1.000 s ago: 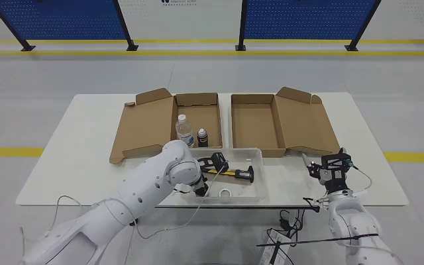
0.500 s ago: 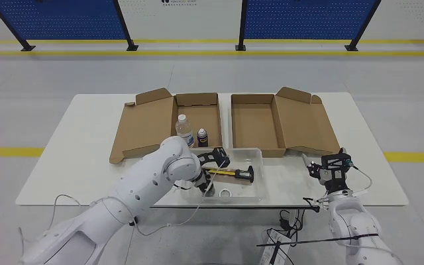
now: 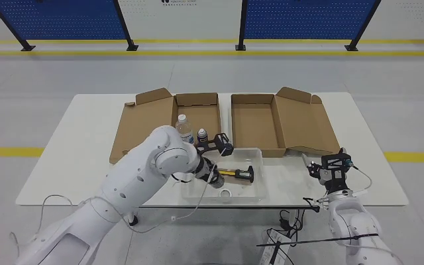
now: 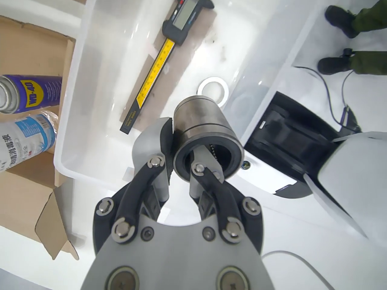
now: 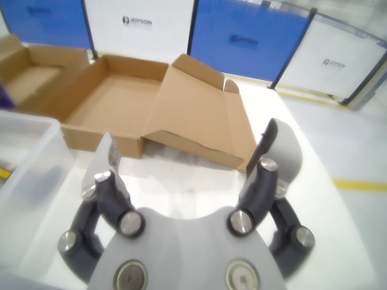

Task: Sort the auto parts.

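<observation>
My left gripper (image 4: 181, 149) is shut on a steel cylindrical bearing (image 4: 205, 125), one finger inside its bore and one outside. It hangs over the near left end of the clear plastic bin (image 4: 72, 91). In the bin lie a digital caliper (image 4: 169, 52) with a yellow scale and a white ring (image 4: 213, 88). In the top view the left gripper (image 3: 211, 173) is at the bin's (image 3: 255, 156) left end, near the caliper (image 3: 235, 173) and ring (image 3: 226, 194). My right gripper (image 5: 190, 135) stands open with nothing in it, at the table's right front (image 3: 329, 165).
The left cardboard box (image 3: 199, 109) holds a water bottle (image 3: 184, 127) and a spray can (image 3: 203, 137). The right cardboard box (image 3: 255, 126) has nothing in it, and its lid flap (image 3: 308, 122) lies open beside it. Cables hang at the table's front edge.
The left arm has drawn back and up toward the left box, taking the bearing with it. The right arm has not moved.
</observation>
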Controlling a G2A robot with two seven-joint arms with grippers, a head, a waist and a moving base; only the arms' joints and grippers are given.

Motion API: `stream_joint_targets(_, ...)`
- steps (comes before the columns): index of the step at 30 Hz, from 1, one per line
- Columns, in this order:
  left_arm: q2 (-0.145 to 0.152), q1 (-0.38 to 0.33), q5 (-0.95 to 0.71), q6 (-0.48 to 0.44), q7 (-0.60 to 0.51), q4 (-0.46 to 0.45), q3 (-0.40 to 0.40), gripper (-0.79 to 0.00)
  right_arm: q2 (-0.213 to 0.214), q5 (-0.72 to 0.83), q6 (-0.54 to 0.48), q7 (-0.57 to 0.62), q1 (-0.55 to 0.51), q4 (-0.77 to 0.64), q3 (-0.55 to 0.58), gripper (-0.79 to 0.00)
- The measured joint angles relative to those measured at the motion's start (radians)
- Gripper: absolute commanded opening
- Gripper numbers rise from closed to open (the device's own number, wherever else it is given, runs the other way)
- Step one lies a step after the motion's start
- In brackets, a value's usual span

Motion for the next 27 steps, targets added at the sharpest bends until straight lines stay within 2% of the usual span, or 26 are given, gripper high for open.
stream_joint_targets(9, 0.023, 0.017, -0.19, 0.029, -0.054, -0.172, -0.102, -0.785, 0.0, 0.0, 0.0, 0.0, 0.0, 0.0, 0.0, 0.0)
stream_joint_targets(15, 0.033, 0.02, -0.333, 0.024, -0.088, -0.254, -0.14, -0.785, 0.0, 0.0, 0.0, 0.0, 0.0, 0.0, 0.0, 0.0)
stream_joint_targets(22, 0.041, 0.025, -0.408, 0.008, -0.091, -0.274, -0.15, -0.785, 0.0, 0.0, 0.0, 0.0, 0.0, 0.0, 0.0, 0.0)
stream_joint_targets(27, 0.047, 0.031, -0.392, 0.01, -0.083, -0.262, -0.145, -0.785, 0.0, 0.0, 0.0, 0.0, 0.0, 0.0, 0.0, 0.0)
